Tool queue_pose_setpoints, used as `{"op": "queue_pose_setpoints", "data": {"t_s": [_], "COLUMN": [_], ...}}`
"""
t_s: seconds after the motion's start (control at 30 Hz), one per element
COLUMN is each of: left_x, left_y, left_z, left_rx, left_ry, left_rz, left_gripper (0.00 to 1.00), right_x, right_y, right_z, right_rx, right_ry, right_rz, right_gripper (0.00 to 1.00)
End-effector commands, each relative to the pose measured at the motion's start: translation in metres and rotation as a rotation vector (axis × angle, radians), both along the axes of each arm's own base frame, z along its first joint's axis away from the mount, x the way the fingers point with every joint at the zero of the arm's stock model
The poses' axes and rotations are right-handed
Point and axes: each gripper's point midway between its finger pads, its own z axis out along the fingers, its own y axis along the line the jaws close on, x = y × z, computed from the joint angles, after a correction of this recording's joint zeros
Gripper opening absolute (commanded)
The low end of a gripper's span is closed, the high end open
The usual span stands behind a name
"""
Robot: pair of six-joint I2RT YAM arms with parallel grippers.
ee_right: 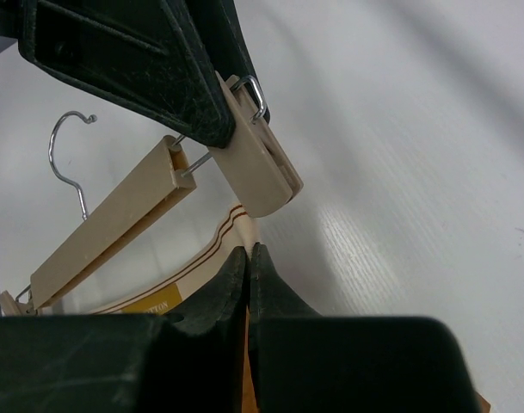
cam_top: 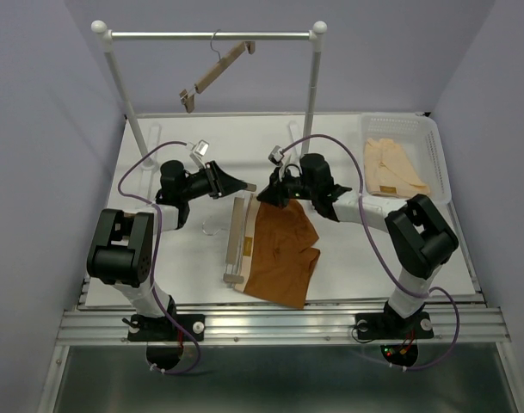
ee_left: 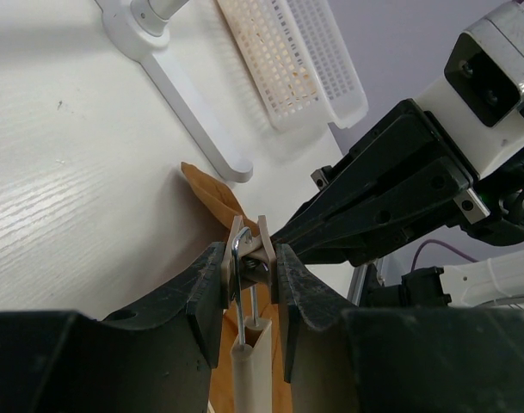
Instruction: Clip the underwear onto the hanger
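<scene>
The hanger (cam_top: 237,243) is held up at one end, a pale wooden bar with a wire hook (ee_right: 68,155) and end clips. The rust-brown underwear (cam_top: 284,255) lies just right of it, its beige waistband (ee_right: 218,241) along the bar. My left gripper (cam_top: 248,187) is shut on the hanger's far clip (ee_left: 251,251), squeezing its tabs; the bar (ee_left: 249,370) hangs below the fingers. My right gripper (cam_top: 263,198) is shut on the waistband's far corner (ee_right: 249,251), right beneath that clip (ee_right: 262,168). The two grippers nearly touch.
A second hanger (cam_top: 217,76) hangs tilted on the white rack's rail (cam_top: 210,36) at the back. A white basket (cam_top: 434,151) at the back right holds a pale peach garment (cam_top: 392,168). The rack's feet (ee_left: 188,107) rest on the table.
</scene>
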Motion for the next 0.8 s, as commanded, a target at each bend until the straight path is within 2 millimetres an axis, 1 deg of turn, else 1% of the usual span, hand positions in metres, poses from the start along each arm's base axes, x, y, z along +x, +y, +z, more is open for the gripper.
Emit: {"op": "queue_pose_setpoints", "data": {"t_s": [0.0,0.17,0.43,0.77], "left_x": [-0.007,-0.006,-0.010,-0.015], "left_y": [-0.002,-0.002,-0.002,-0.002], "left_z": [0.013,0.008,0.016,0.011], "left_rx": [-0.021,-0.018,-0.024,-0.021], "left_ry": [-0.070,-0.059,-0.083,-0.077], "left_rz": [-0.037,-0.043,-0.050,-0.060], "left_gripper": [0.00,0.00,0.00,0.00], "right_x": [0.012,0.013,0.019,0.026], "right_y": [0.011,0.013,0.012,0.012], "right_z": [0.027,0.035,0.031,0.042], "right_rx": [0.039,0.059,0.049,0.073], "right_ry": [-0.074,-0.091,-0.079,-0.063], "right_rz": [-0.010,-0.007,-0.039,-0.090], "right_gripper": [0.01,0.01,0.01,0.01]}}
